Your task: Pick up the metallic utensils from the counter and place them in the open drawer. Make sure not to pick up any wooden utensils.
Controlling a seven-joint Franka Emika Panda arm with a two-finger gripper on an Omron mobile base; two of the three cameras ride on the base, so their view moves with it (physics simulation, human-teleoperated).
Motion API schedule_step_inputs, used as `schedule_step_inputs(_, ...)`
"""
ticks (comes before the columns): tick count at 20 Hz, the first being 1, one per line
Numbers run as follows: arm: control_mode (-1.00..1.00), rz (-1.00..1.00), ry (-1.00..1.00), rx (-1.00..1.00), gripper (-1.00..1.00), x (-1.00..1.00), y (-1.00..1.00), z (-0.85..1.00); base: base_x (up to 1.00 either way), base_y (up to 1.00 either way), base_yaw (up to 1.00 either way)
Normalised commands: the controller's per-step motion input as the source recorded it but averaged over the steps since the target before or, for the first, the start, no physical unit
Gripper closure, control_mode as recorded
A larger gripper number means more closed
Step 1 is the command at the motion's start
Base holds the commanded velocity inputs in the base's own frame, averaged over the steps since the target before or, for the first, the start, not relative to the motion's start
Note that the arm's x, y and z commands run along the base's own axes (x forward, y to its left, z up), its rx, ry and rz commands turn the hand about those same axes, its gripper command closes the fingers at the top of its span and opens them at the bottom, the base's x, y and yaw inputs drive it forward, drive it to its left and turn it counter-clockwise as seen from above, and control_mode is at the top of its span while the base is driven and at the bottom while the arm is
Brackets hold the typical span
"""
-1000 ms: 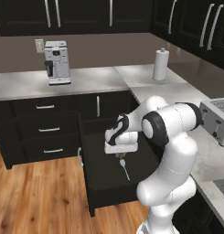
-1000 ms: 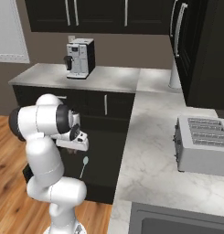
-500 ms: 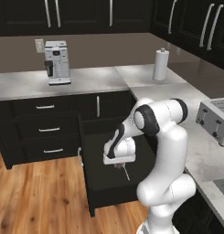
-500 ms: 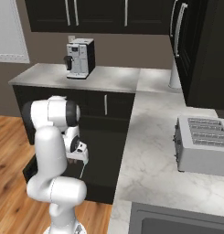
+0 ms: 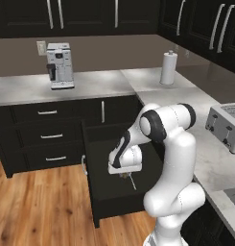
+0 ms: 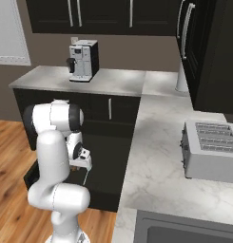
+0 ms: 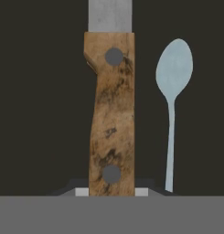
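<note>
While you read the left base view, note that the white arm's two-finger gripper [image 5: 124,174] is down inside the wide black drawer with the silver bar handle [image 5: 114,209]. A thin silvery sliver, the small slim silvery spoon, pokes out beneath it, over the drawer floor.

Right base view: same posture. The hand sits low beside the drawer opening, spoon just below it.

Hand view: the fingertips are clamped on the end of the knife's brown handle, blade pointing away. The small slim silvery spoon [image 7: 173,87] lies just beside it, parallel, not touching, against what looks like the dark drawer floor.

Judgement: spoon already delivered; the knife is low enough that you can release it next.
</note>
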Motion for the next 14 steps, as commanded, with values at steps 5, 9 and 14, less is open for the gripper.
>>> schedule_step_inputs(5,-1.00,0.00,0.00,0.00,1.00,0.00,0.00,0.00,0.00,0.00,0.00)
schedule_step_inputs(9,-1.00,0.00,0.01,0.00,-1.00,0.00,0.00,0.01,0.00,0.00,0.00)
schedule_step_inputs(14,-1.00,0.00,0.01,0.00,-1.00,0.00,0.00,0.00,0.00,0.00,0.00)
